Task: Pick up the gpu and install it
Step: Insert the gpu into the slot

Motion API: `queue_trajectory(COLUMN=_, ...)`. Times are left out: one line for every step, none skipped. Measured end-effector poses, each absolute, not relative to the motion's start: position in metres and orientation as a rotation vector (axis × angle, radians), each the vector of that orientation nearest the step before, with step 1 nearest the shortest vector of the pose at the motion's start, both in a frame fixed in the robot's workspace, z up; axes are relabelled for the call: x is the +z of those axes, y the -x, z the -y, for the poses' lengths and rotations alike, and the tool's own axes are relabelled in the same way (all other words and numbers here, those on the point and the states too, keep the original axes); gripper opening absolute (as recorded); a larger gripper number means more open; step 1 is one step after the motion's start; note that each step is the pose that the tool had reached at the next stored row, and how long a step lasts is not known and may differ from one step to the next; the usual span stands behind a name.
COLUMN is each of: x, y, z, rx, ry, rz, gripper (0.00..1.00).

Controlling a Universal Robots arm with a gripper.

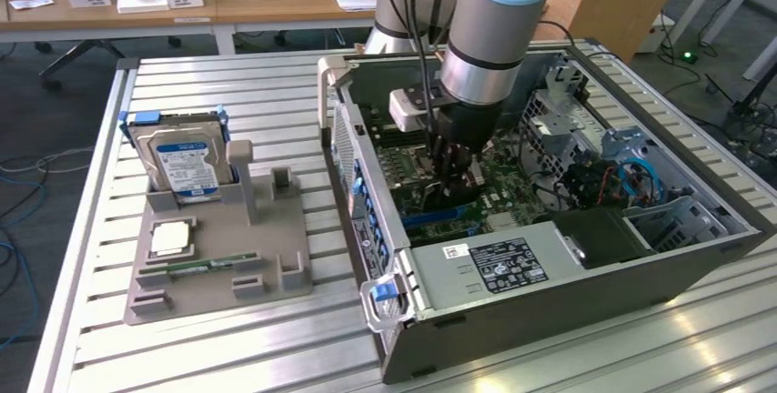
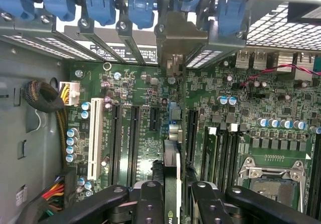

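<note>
Black gripper (image 2: 173, 201): roughly half closed, fingers (image 2: 150, 204) clamped on both faces of the gpu (image 2: 172, 158), low inside the case (image 1: 547, 293).
gpu: seen edge-on in the wrist view, standing on its long edge over the motherboard (image 2: 135, 83), in line with the expansion slots; whether it sits in a slot I cannot tell.
bracket (image 2: 175, 38): pale metal, at the gpu's end away from the gripper, against the rear slot openings, under a row of blue clips (image 2: 100, 3).
motherboard: green, with a white slot (image 2: 95, 138) to one side of the gpu and the socket (image 2: 268, 176) to the other.
arm (image 1: 486, 38): comes down from above into the case.
case: on its side, open on top, on the table (image 1: 243, 84), at the exterior view's right.
tray (image 1: 218, 275): grey, on the table at the exterior view's left of the case, well apart from the gripper.
drive (image 1: 182, 161): silver, blue-white label, upright in the tray.
chip (image 1: 170, 238): pale square, flat on the tray.
memory stick (image 1: 200, 266): green, flat, just beside the chip.
</note>
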State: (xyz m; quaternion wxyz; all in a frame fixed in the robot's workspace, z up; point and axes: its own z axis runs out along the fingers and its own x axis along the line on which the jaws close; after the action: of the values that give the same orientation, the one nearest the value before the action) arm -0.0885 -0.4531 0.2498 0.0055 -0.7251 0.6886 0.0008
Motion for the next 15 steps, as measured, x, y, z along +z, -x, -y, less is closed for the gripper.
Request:
queue_trajectory(x=0.2498, y=0.0885, z=0.4531, rx=0.002, ry=2.268, rz=-2.158, gripper=0.26)
queue_trajectory(x=0.2498, y=0.0884, z=0.4531, rx=0.002, ry=2.266, rz=-2.16, gripper=0.26)
queue_trajectory(x=0.2498, y=0.0884, z=0.4531, rx=0.002, ry=2.265, rz=-2.162, gripper=0.26)
queue_trajectory(x=0.2497, y=0.0884, z=0.4531, rx=0.001, ry=2.264, rz=-2.164, gripper=0.26)
queue_trajectory(x=0.2498, y=0.0883, z=0.4531, rx=0.0, ry=2.262, rz=-2.167, gripper=0.26)
queue_trajectory(x=0.2497, y=0.0883, z=0.4532, rx=-0.002, ry=2.261, rz=-2.169, gripper=0.26)
queue_trajectory(x=0.2498, y=0.0883, z=0.4532, rx=-0.003, ry=2.259, rz=-2.172, gripper=0.26)
queue_trajectory(x=0.2498, y=0.0884, z=0.4532, rx=-0.004, ry=2.257, rz=-2.176, gripper=0.26)
queue_trajectory(x=0.2498, y=0.0884, z=0.4532, rx=-0.005, ry=2.254, rz=-2.179, gripper=0.26)
queue_trajectory(x=0.2498, y=0.0884, z=0.4532, rx=-0.005, ry=2.251, rz=-2.184, gripper=0.26)
queue_trajectory(x=0.2498, y=0.0884, z=0.4532, rx=-0.006, ry=2.246, rz=-2.189, gripper=0.26)
queue_trajectory(x=0.2497, y=0.0884, z=0.4532, rx=-0.007, ry=2.241, rz=-2.195, gripper=0.26)
queue_trajectory(x=0.2497, y=0.0884, z=0.4532, rx=-0.008, ry=2.234, rz=-2.202, gripper=0.26)
queue_trajectory(x=0.2496, y=0.0884, z=0.4532, rx=-0.008, ry=2.227, rz=-2.211, gripper=0.26)
queue_trajectory(x=0.2496, y=0.0884, z=0.4532, rx=-0.009, ry=2.218, rz=-2.22, gripper=0.26)
